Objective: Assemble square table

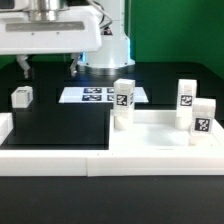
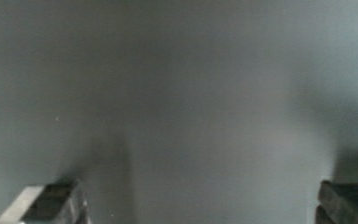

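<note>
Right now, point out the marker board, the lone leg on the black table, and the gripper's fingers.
marker board (image 1: 98, 95), exterior view, middle of its sheet.
lone leg (image 1: 22, 97), exterior view, its tagged face.
fingers (image 2: 46, 204), wrist view, one fingertip's surface.

Wrist view blurred to plain grey; only the tool's two dark fingertips and a sliver of something white at the right show, cut by the picture's edge. Tool state indeterminate.

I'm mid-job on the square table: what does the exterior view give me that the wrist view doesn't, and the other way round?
Only the exterior view shows the parts: the square tabletop, three legs standing on it, a fourth leg alone on the black table, the marker board and the border wall.

Only the wrist view shows the pincer up close: fingertips spread wide, nothing between them, over a blurred grey surface.

Shared: the pincer; nothing else I can match with certainty.
</note>
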